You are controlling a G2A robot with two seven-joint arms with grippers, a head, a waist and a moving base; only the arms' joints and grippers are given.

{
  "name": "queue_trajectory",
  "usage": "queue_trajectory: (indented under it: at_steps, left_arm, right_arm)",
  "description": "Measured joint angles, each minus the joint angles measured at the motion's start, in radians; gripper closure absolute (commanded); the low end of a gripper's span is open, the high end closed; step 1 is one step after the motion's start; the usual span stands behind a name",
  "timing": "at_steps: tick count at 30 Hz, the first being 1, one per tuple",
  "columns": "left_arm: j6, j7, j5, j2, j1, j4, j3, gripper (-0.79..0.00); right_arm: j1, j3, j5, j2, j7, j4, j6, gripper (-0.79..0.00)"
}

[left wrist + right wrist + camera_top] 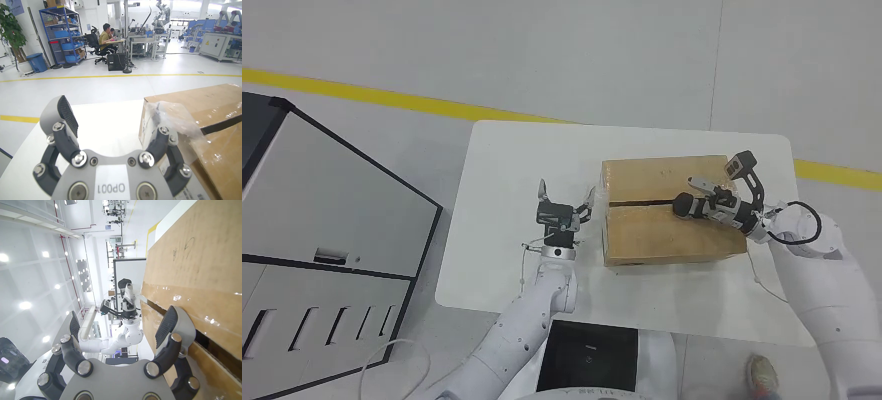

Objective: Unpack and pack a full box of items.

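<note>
The box [647, 180] is brown cardboard and stands on the white table [502, 200]. Its two top flaps are folded down, with a narrow dark gap [652, 200] running between them along its length. Clear shiny tape lies along the flap edges.

The right gripper [689, 195] is over the top of the box with its fingers [166, 323] spread wide apart and nothing between them. One finger lies right at the gap [204, 336], its ribbed pad facing up, away from the flaps; whether it presses on the cardboard or only grazes it, I cannot tell. The other finger stands off the box in open air.

The left gripper [565, 192] is beside the end of the box where the gap runs out. Its fingers [68, 115] are also wide apart and hold nothing. The box's end wall is just beside the nearer finger. A crumpled piece of clear plastic film [170, 115] covers that finger and reaches onto the top edge of the box at the gap. The farther finger is over bare table, well apart from the box.

Beyond the fingertips of the left gripper, a yellow line [362, 95] crosses the floor. A grey cabinet [312, 210] stands past the table on the left gripper's side.
</note>
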Motion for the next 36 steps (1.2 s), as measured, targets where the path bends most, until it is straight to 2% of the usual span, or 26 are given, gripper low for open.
queue_trajectory:
  at_steps: [24, 28, 36]
  left_arm:
    - [0.001, 0.001, 0.000, 0.000, 0.000, 0.000, 0.000, -0.785]
    - [0.001, 0.001, 0.000, 0.000, 0.000, 0.000, 0.000, -0.785]
    - [0.001, 0.001, 0.000, 0.000, 0.000, 0.000, 0.000, -0.785]
  right_arm:
    - [0.000, 0.000, 0.000, 0.000, -0.001, -0.001, 0.000, -0.785]
    - [0.002, 0.016, -0.021, 0.003, -0.031, -0.033, -0.001, -0.785]
    - [0.007, 0.044, -0.012, 0.009, -0.004, 0.012, -0.001, -0.785]
